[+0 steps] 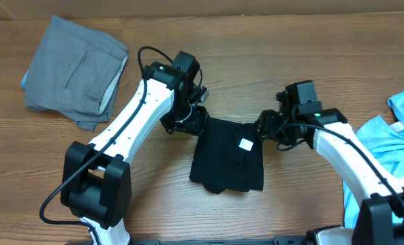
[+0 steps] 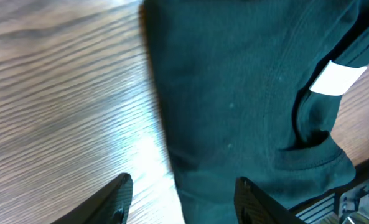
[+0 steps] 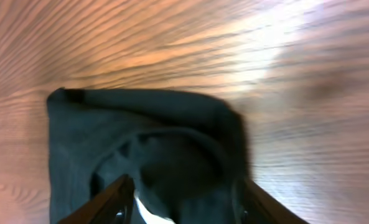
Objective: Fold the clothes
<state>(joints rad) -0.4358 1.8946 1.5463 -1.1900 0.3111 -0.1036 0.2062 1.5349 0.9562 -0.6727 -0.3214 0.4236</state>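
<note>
Grippers close in on one garment from either side: the black T-shirt (image 1: 227, 155), folded to a rough rectangle on the wooden table (image 1: 290, 211), lies between the left gripper (image 1: 193, 121) and the right gripper (image 1: 265, 126), each at one of its upper corners. From the left wrist camera, the left gripper (image 2: 184, 200) has its fingers about half open. One fingertip (image 2: 117, 198) hangs over bare wood and the other is over dark cloth, so the shirt's (image 2: 234, 93) edge runs up between them. The finger over the wood doesn't touch the fabric; I can't tell whether the other one does. The white neck label (image 2: 336, 78) sits ahead of this gripper and off to its far side, on the collar. The right gripper (image 3: 181, 202) is spread just as wide, nothing pinched, with the shirt (image 3: 153, 143) directly beneath and ahead of it. The curved neckline shows between its fingers and a sliver of the label (image 3: 152, 215) is just by them. Beyond the shirt's far edge in that view is only blurred wood grain. Overhead, the label (image 1: 246, 143) lies nearer the right gripper than the left. The grey trousers (image 1: 75, 71) lie folded well away behind the left gripper, and the light-blue printed shirt (image 1: 398, 129) lies rumpled at the table edge, well out past the right gripper.
</note>
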